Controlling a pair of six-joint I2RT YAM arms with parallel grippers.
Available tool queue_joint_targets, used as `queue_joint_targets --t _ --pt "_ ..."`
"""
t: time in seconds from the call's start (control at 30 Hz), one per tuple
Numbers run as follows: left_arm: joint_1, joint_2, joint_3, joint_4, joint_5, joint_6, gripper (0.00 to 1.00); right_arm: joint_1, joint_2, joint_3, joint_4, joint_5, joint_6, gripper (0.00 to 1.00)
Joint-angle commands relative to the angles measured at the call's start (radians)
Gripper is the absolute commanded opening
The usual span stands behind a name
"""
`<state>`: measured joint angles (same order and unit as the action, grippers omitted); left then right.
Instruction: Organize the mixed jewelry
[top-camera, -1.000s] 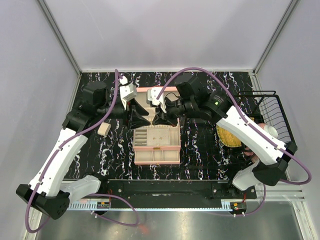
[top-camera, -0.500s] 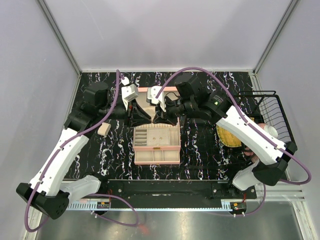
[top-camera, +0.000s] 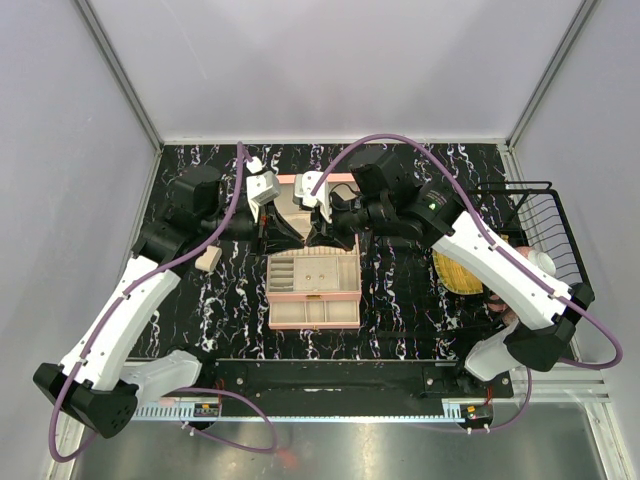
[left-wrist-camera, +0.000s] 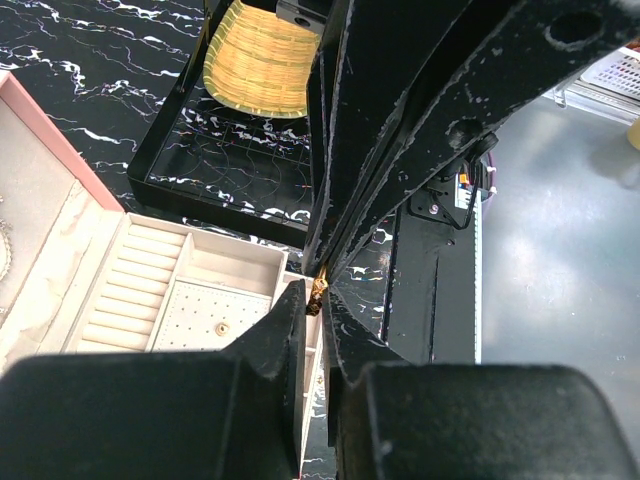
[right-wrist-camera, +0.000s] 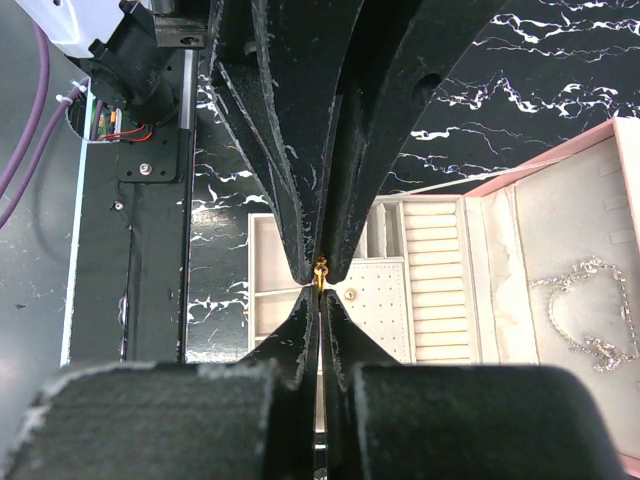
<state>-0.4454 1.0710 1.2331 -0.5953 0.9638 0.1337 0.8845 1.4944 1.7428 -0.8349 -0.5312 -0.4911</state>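
My left gripper (left-wrist-camera: 316, 300) pinches a tiny gold piece (right-wrist-camera: 321, 270) above the open pink case (top-camera: 313, 296). My right gripper (right-wrist-camera: 320, 296) is closed, its tips meeting that piece.

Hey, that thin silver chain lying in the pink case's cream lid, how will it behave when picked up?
The thin silver chain would probably hang limp, since it lies in loose curves on the cream lining. Being so fine, it is likely very light and may slip from a pinch or tangle on itself.

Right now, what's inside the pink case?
A silver chain in the lid lining; two studs on the perforated panel. The left gripper and right gripper, pinching a gold piece, hide part of the tray.
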Motion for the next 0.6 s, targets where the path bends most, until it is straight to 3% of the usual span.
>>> queue_joint_targets --t 0.0,0.33,0.57 --pt "-0.004 0.003 0.0 0.058 0.004 -0.006 0.1 0.008 -0.011 0.014 0.054 -0.009 0.003 0.0" --pt "-0.004 0.001 0.042 0.043 0.015 -0.023 0.31 0.007 -0.028 -0.003 0.053 0.013 -0.01 0.0" --pt "-0.003 -0.002 0.055 0.035 0.001 -0.019 0.34 0.007 -0.037 -0.012 0.054 0.016 -0.014 0.0"
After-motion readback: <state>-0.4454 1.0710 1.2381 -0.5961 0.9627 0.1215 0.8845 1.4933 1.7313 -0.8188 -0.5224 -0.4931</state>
